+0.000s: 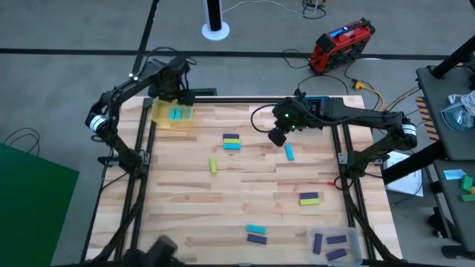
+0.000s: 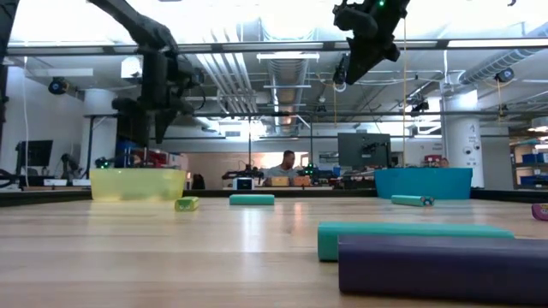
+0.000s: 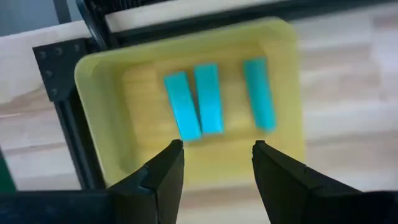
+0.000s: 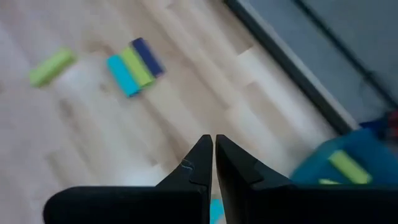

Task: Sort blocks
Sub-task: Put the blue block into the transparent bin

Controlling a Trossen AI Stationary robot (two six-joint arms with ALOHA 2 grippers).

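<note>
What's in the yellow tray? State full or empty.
Neither: the yellow tray holds three cyan blocks flat, with room left. The left hand hovers over it, open.

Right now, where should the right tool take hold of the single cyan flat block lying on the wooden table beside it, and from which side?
Grip the single cyan flat block at its middle, across its two long edges, coming straight down from above. It lies flat and alone on the wooden table, so only its narrow width suits the fingers. The right tool is shut and must open first.
</note>
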